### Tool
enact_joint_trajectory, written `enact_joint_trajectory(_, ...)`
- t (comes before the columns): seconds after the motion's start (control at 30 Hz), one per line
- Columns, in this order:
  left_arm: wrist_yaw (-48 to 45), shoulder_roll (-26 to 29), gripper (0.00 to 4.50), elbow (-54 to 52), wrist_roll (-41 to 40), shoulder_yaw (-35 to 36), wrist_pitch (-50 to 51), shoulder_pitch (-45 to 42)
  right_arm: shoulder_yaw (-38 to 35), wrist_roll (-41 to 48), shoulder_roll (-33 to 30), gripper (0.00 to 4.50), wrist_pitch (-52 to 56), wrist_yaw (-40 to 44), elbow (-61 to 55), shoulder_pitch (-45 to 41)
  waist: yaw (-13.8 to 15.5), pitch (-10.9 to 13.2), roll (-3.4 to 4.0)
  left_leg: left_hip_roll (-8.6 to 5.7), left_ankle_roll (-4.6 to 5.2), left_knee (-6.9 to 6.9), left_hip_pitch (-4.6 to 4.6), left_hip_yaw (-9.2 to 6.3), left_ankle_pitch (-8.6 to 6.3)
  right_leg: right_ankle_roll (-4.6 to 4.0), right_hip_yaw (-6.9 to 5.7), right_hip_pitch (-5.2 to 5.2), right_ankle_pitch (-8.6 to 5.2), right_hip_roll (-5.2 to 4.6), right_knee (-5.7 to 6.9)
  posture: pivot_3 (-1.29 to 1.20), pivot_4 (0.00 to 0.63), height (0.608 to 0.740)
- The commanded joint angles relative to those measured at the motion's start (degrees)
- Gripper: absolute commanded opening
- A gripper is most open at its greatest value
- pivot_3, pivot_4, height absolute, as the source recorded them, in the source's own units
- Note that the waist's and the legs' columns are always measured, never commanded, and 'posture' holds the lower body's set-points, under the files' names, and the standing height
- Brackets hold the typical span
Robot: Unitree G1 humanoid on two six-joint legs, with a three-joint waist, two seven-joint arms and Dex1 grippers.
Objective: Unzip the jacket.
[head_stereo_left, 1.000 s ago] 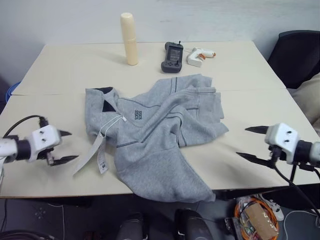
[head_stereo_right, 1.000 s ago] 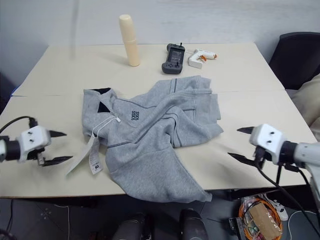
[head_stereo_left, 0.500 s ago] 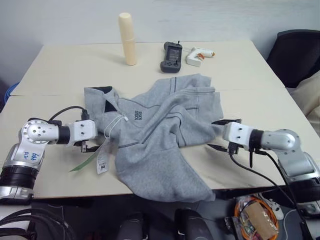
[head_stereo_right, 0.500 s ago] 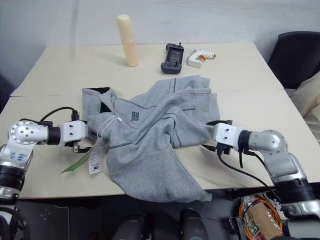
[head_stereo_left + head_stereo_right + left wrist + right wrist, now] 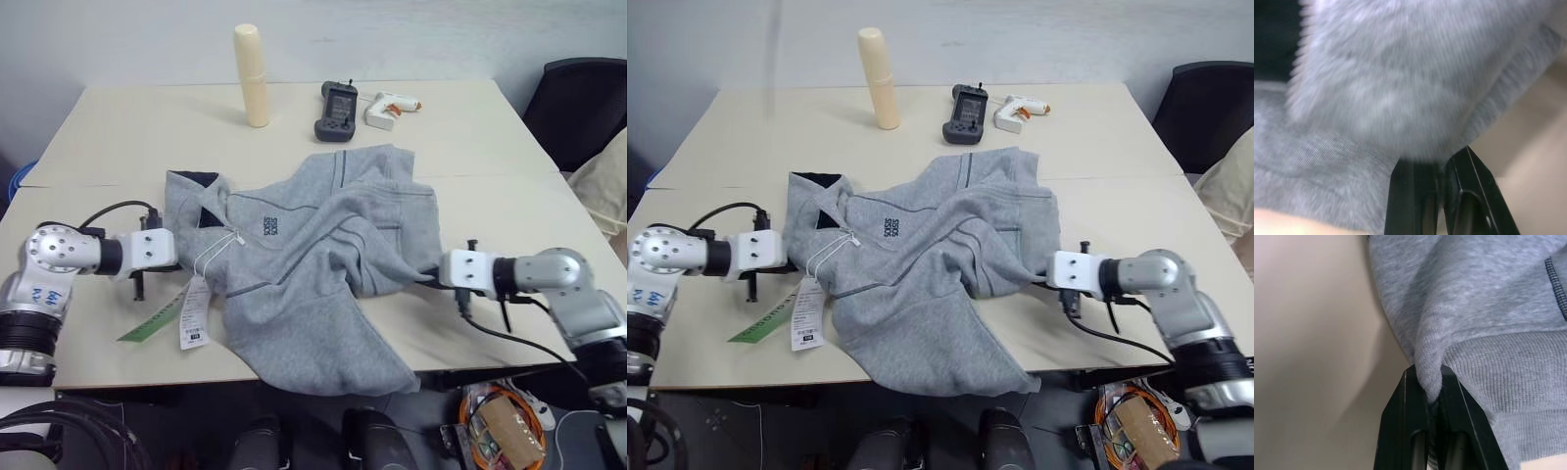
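Beige table [image 5: 127, 147] before a pale wall; grey jacket [image 5: 313, 274], chest logo unreadable, white hang tags. Left gripper [image 5: 1437, 169] and right gripper [image 5: 1430, 389] each pinch its fabric.

The jacket [image 5: 313, 264] in mid-frame is light grey fleece with dark seam lines, navy collar lining and white hang tags [image 5: 194, 313]. The worktop [image 5: 127, 127] is pale beige; upper left stands a cream bottle [image 5: 253, 75].

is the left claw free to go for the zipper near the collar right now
Probably not yet. The left claw is shut on the jacket at its collar-side edge, so it would have to let go first; the right claw pinches the opposite hem.
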Motion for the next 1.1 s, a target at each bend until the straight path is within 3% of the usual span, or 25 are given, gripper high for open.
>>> enact_joint_trajectory(0.03, -2.2, 3.0, 0.03, -0.5, -2.6, 2.9, 0.5, 2.5, -5.5, 6.0, -4.4, 0.00, 5.0, 3.2, -7.4, 4.7, 0.0, 0.0, 0.00, 0.00, 0.00, -0.01, 0.00, 0.01, 0.00, 0.00, 0.00, -0.01, 0.00, 0.00, 0.00, 0.00, 0.150, 0.740)
enact_joint_trajectory(0.27, -4.1, 8.4, 0.03, -8.3, -5.4, 6.8, 6.9, 14.0, -13.2, 10.7, -9.0, 0.00, 12.0, 3.5, -20.6, 20.7, -0.1, 0.0, -0.02, 0.09, -0.03, -0.04, 0.05, 0.01, -0.07, 0.00, -0.21, 0.02, 0.00, -0.07, -0.03, 0.00, 0.150, 0.740)
enact_joint_trajectory(0.5, -0.8, 6.7, 0.03, -12.5, -5.8, 7.5, 11.0, 17.0, -12.3, 7.8, -4.3, 0.00, 12.6, -4.4, -21.0, 22.0, 0.0, 0.0, -0.05, 0.09, -0.04, -0.02, 0.10, 0.02, -0.11, -0.01, -0.25, 0.04, 0.00, -0.09, -0.07, 0.00, 0.150, 0.740)
enact_joint_trajectory(0.6, -1.1, 5.5, 0.00, -14.9, -7.2, 7.5, 14.4, 16.8, -12.0, 8.2, -4.2, 0.77, 14.1, -4.3, -20.1, 21.2, 0.0, 0.0, -0.05, 0.08, -0.04, -0.02, 0.10, 0.04, -0.11, -0.01, -0.24, 0.04, 0.00, -0.10, -0.03, 0.00, 0.150, 0.740)
enact_joint_trajectory(0.7, -2.3, 6.3, 0.73, -16.2, -8.1, 8.6, 16.0, 18.2, -13.8, 10.6, -6.0, 1.64, 15.1, -1.3, -21.0, 22.4, 0.2, 0.0, -0.05, 0.08, -0.04, -0.01, 0.09, 0.02, -0.11, -0.01, -0.25, 0.05, 0.00, -0.09, -0.02, 0.00, 0.150, 0.740)
enact_joint_trajectory(0.83, -5.0, 9.1, 2.06, -17.1, -9.6, 11.1, 17.6, 21.1, -16.4, 13.8, -8.6, 3.07, 16.9, 2.3, -22.1, 22.8, 0.1, 0.0, -0.05, 0.08, -0.01, -0.01, 0.09, 0.03, -0.13, -0.01, -0.24, 0.05, 0.00, -0.09, -0.03, 0.00, 0.150, 0.740)
enact_joint_trajectory(0.97, -12.5, 13.7, 3.32, -18.5, -14.6, 13.3, 23.5, 21.1, -17.2, 17.7, -11.2, 4.43, 19.2, 6.3, -20.8, 17.0, -0.3, 0.0, -0.10, 0.13, -0.02, 0.00, 0.10, 0.04, -0.13, -0.03, -0.28, 0.02, -0.01, -0.06, -0.10, 0.00, 0.150, 0.740)
enact_joint_trajectory(1.07, -18.2, 14.2, 4.35, -18.5, -21.4, 12.4, 35.2, 10.2, -13.2, 19.4, -9.4, 4.50, 22.2, 6.9, -16.5, 2.6, -0.1, 0.1, -0.06, 0.14, -0.06, 0.01, 0.12, 0.04, -0.15, -0.06, -0.29, 0.02, -0.03, -0.06, -0.23, 0.00, 0.150, 0.740)
enact_joint_trajectory(1.1, -19.2, 12.8, 4.46, -17.3, -22.7, 11.0, 39.2, 3.8, -11.1, 19.6, -7.2, 4.50, 24.5, 6.2, -14.4, -3.9, 0.0, 0.1, -0.06, 0.13, -0.06, 0.07, 0.05, 0.03, -0.15, -0.07, -0.32, -0.04, -0.03, -0.07, -0.19, 0.00, 0.150, 0.740)
